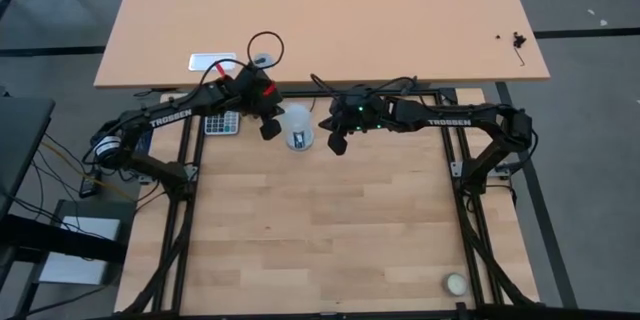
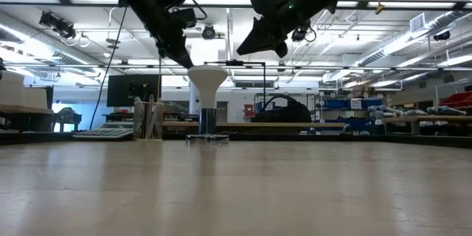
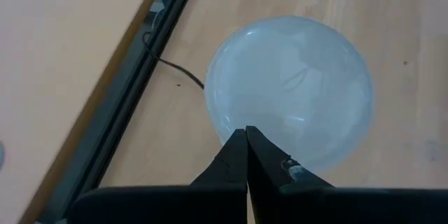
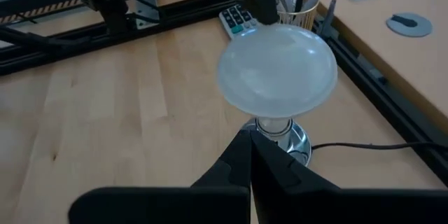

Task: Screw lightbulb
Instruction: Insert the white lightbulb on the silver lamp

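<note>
The white frosted lightbulb (image 1: 298,125) stands upright at the table's far middle. Its grey base is in the round silver socket disc (image 2: 207,139). It also shows in the low view (image 2: 207,81) and the right wrist view (image 4: 277,70). My left gripper (image 1: 268,128) is shut, and its tips are at the globe's upper left edge (image 2: 189,65). My right gripper (image 1: 337,144) is shut. It hangs above and to the right of the bulb, clear of it (image 2: 254,44). My left gripper's shut fingertips (image 3: 246,136) meet the globe's top edge (image 2: 193,68) on the side toward the table's left. The fingers slant down from the upper left. The bulb stands upright in the socket disc, which is on the table.
A calculator (image 1: 222,123) and a pen cup (image 4: 297,3) are just left of the bulb. A thin black cable (image 4: 364,147) runs from the socket. A small cream ball (image 1: 456,283) lies at the near right corner. A second table (image 1: 320,20) stands beyond the far edge.
</note>
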You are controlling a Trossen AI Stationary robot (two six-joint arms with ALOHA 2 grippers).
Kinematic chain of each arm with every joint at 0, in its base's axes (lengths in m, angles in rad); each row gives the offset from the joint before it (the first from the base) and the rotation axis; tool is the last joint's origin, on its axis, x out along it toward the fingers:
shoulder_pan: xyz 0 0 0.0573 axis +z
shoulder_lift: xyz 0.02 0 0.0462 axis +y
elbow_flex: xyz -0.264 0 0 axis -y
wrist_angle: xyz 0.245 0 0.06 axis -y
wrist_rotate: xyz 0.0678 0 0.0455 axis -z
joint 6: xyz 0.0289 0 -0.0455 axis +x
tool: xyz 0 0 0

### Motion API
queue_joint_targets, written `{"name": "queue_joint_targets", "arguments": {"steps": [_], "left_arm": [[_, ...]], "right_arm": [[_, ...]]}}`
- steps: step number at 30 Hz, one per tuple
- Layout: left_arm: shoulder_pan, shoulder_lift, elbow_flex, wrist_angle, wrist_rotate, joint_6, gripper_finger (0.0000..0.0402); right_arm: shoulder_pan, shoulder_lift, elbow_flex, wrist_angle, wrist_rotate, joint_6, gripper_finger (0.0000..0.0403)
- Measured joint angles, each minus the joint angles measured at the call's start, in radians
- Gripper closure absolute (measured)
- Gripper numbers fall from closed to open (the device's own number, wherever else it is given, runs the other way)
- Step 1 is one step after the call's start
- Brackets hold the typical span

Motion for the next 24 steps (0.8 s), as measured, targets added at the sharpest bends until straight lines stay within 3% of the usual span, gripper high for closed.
{"name": "queue_joint_targets", "arguments": {"steps": [10,24], "left_arm": [[-0.022,-0.011,0.003,-0.002,-0.004,-0.011,0.0402],[-0.018,-0.03,0.009,0.027,-0.023,-0.01,0.0402]], "right_arm": [[0.0,-0.012,0.0,-0.025,0.0,-0.002,0.0394],[0.013,0.025,0.0,0.069,0.053,-0.019,0.0394]]}}
